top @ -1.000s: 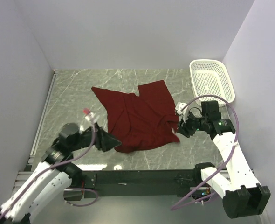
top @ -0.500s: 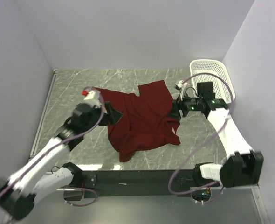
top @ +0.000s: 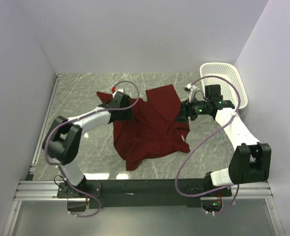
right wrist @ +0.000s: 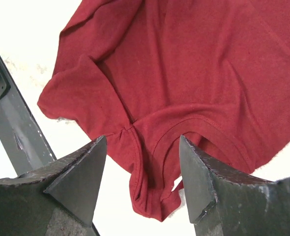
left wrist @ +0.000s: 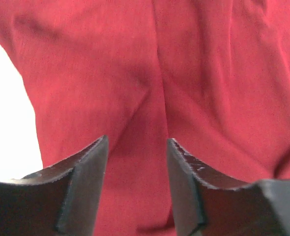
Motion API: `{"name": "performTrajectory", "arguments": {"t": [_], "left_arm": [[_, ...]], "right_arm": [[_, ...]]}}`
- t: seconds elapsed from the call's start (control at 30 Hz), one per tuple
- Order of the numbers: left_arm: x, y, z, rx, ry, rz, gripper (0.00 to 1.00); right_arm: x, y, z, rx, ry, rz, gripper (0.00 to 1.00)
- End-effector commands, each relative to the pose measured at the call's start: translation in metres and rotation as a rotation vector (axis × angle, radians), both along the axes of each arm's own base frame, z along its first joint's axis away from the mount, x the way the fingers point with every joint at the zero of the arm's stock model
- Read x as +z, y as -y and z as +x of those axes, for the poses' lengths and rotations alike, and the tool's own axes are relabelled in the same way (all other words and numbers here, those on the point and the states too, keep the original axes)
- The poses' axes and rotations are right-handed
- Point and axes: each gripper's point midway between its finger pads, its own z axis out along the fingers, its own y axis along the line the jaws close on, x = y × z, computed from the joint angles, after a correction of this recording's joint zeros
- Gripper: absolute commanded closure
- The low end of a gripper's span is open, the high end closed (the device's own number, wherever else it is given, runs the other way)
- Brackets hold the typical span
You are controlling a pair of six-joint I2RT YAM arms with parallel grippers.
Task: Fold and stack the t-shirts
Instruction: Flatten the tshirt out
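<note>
You have the dark red t-shirt [top: 150, 125] lying unfolded and rumpled on the middle of the green marbled table [top: 81, 88], a little right of centre. One corner of it points to the far side, another reaches out to the far left, and a rounded lobe of cloth hangs toward the near edge. The fabric is plain, with soft ridges and shallow folds across it rather than any clean crease. In the right wrist view you see the shirt [right wrist: 184, 64] from above, with a curved stitched neck seam near its lower edge and a bunched fold just left of that seam. In the left wrist view the cloth [left wrist: 209, 73] fills almost the whole picture, and a long crease runs down toward the gap between the fingers. Your left end effector [top: 130, 112] sits over the far left part of the shirt, its jaws parted [left wrist: 136, 147] with nothing pinched; you cannot tell whether it touches the fabric. Your right end effector [top: 182, 114] is at the shirt's right edge, spread wide [right wrist: 142, 142] and holding nothing. The white mesh basket [top: 226, 76] stands at the far right, apart from the shirt.
</note>
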Motion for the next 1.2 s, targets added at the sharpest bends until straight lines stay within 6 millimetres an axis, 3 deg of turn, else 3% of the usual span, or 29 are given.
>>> {"name": "performTrajectory", "arguments": {"t": [0.0, 0.17, 0.37, 0.53, 0.57, 0.67, 0.9, 0.93, 0.97, 1.0, 1.07, 1.1, 1.17], "left_arm": [[-0.002, 0.001, 0.03, -0.008, 0.02, 0.101, 0.46], [-0.01, 0.003, 0.049, -0.033, 0.007, 0.176, 0.48], [-0.027, -0.002, 0.051, -0.05, -0.033, 0.259, 0.5], [-0.029, -0.001, 0.049, -0.067, -0.039, 0.273, 0.66], [-0.029, 0.0, 0.048, -0.07, -0.039, 0.276, 0.76], [-0.024, 0.0, 0.044, -0.076, -0.031, 0.289, 0.91], [0.021, -0.006, 0.029, -0.066, 0.053, 0.249, 0.89], [0.023, -0.007, 0.025, -0.068, 0.05, 0.246, 0.91], [0.022, -0.009, 0.021, -0.069, 0.044, 0.246, 0.99], [0.03, -0.011, 0.018, -0.065, 0.057, 0.233, 0.99], [0.029, -0.015, 0.007, -0.057, 0.044, 0.223, 0.99], [0.04, -0.018, 0.003, -0.05, 0.064, 0.204, 0.99], [0.036, -0.028, -0.013, -0.024, 0.04, 0.192, 0.99]], "right_arm": [[0.011, 0.0, 0.002, 0.002, 0.041, 0.028, 0.33], [0.012, 0.004, 0.0, -0.002, 0.041, 0.028, 0.34], [0.017, 0.007, -0.001, -0.014, 0.052, 0.043, 0.34], [0.016, 0.009, 0.0, -0.017, 0.044, 0.044, 0.34], [0.016, 0.009, 0.0, -0.017, 0.045, 0.044, 0.34], [0.016, 0.01, 0.0, -0.022, 0.049, 0.044, 0.34], [0.018, 0.01, 0.0, -0.015, 0.046, 0.052, 0.34], [0.016, 0.01, -0.001, -0.014, 0.041, 0.05, 0.34], [0.017, 0.01, -0.001, -0.013, 0.041, 0.052, 0.34], [0.017, 0.009, -0.001, -0.011, 0.042, 0.052, 0.34], [0.018, 0.009, -0.002, -0.01, 0.048, 0.051, 0.34], [0.018, 0.009, -0.002, -0.01, 0.048, 0.051, 0.34], [0.019, 0.009, -0.003, -0.01, 0.051, 0.054, 0.34]]}}
